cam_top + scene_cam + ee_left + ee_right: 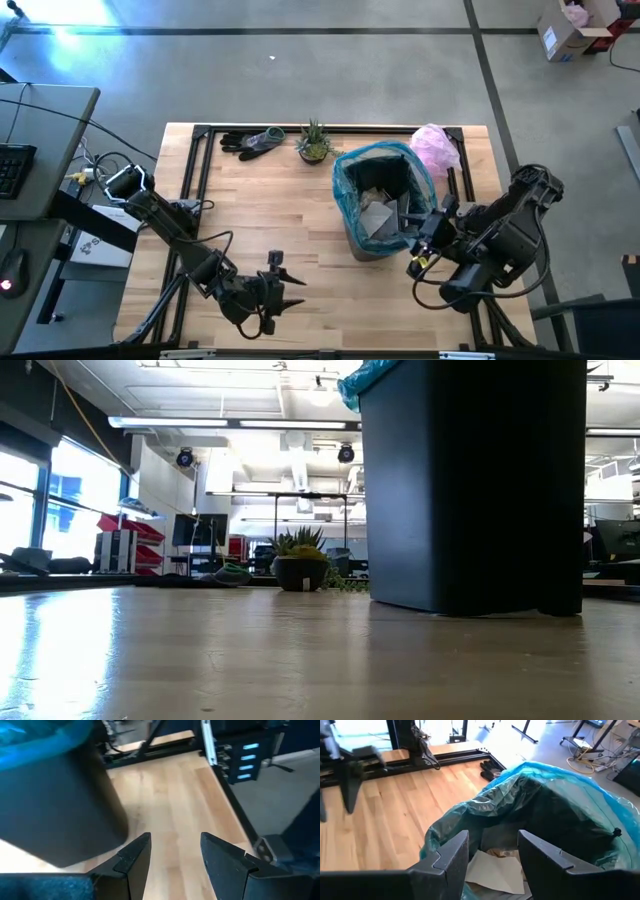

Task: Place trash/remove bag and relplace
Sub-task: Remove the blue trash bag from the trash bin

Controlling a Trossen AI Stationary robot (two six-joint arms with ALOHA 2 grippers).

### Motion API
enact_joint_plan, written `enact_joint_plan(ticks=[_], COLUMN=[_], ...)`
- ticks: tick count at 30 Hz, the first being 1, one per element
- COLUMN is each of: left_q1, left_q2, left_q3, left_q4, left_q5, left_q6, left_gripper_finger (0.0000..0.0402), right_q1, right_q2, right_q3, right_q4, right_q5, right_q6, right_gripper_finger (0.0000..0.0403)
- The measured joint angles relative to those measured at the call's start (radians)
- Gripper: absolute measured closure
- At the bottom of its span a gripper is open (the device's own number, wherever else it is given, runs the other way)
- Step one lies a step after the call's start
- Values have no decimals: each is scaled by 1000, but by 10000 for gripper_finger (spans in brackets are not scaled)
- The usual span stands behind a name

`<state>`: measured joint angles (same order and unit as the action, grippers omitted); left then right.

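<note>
Jaws on both grippers stood parted, empty. We saw bag, wrinkled teal, lining dark bin right of table centre; paper trash inside. Right gripper hovered at bag's rim, far nearer. Left gripper was well apart, facing bin's side.

Overhead: looks straight down on whole table. Low: table height, level, close in front of bin. Wrists: both face bin, shared with overhead.
</note>
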<state>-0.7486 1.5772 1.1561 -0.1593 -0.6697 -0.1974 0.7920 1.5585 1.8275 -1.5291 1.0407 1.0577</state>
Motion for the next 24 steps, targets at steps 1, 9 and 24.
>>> enact_joint_plan(ticks=[1, 9, 24], left_q1=[0, 0, 2], left_q2=[0, 0, 2], left_q3=[0, 0, 0], left_q4=[0, 0, -1], left_q5=[18, 40, 49], left_q6=[0, 0, 0], left_gripper_finger=[243, 243, 243], right_q1=[-4, 8, 5], right_q2=[0, 9, 8], right_q3=[0, -24, -26], right_q4=[0, 10, 23], right_q5=[3, -22, -55], right_q6=[2, 64, 64], right_gripper_finger=[247, 247, 247])
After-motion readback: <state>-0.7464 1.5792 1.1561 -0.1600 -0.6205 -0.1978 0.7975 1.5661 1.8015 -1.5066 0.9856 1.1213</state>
